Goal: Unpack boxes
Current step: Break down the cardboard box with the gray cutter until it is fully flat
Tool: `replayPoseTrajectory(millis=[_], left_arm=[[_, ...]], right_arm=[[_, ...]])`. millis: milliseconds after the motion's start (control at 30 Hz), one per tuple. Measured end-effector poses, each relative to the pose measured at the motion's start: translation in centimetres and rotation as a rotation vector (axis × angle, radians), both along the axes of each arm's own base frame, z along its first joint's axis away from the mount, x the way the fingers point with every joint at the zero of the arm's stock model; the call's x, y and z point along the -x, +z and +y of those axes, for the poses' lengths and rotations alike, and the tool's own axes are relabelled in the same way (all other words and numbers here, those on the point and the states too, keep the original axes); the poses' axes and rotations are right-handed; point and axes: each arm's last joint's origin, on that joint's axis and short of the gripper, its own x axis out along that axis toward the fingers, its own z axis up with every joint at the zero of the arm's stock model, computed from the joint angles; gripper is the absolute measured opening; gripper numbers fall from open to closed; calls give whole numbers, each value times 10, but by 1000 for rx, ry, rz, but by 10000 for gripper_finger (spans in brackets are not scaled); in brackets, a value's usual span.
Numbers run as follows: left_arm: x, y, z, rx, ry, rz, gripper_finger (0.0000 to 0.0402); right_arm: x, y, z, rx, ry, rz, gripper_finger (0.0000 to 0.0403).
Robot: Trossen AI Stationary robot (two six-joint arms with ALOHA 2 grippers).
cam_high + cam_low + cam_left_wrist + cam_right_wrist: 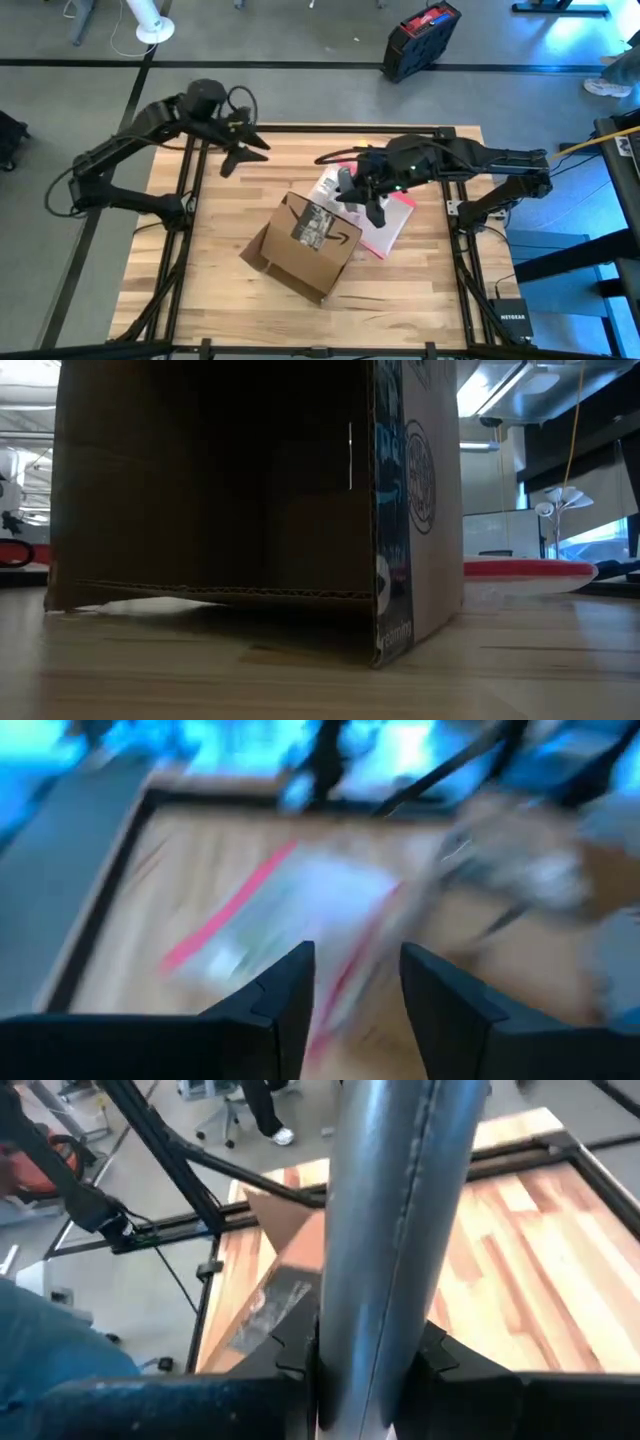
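From above, one box (305, 245) lies mid-bench with my right hand (372, 200) just beside its far right corner, my left hand (245, 150) farther off and parted, empty. My right wrist view shows that hand clamped on a grey sleeve-like thing (395, 1230) (what, I cannot tell). Level view: the box's open mouth faces the camera.

You have a clear plastic pouch with a pink-red edge (388, 222) lying flat on the light wooden table (420, 280), toward its right side. On the grey floor beyond the table's far edge you can see a black and red case (421, 38) standing tilted, and a white round fan base (154, 30) off to the far left. A black network device (517, 325) sits by the table's near right corner
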Motion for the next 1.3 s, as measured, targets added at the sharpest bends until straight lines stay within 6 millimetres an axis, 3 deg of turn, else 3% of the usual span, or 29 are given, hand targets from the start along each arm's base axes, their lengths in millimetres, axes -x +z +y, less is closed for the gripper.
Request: replayPoseTrajectory(millis=[133,567,933,1300], left_arm=[[-8,17,-10,98,-121,-80,140],[-50,-12,-33,267,-431,28,140],[-79,-36,-41,271,-509,105,140],[-81,-51,-39,207,-537,182,140]], right_arm=[[4,-1,2,-4,-24,29,71],[15,-12,15,-58,-55,184,71],[22,-18,29,-75,-94,260,71],[28,-19,45,-69,-136,264,71]])
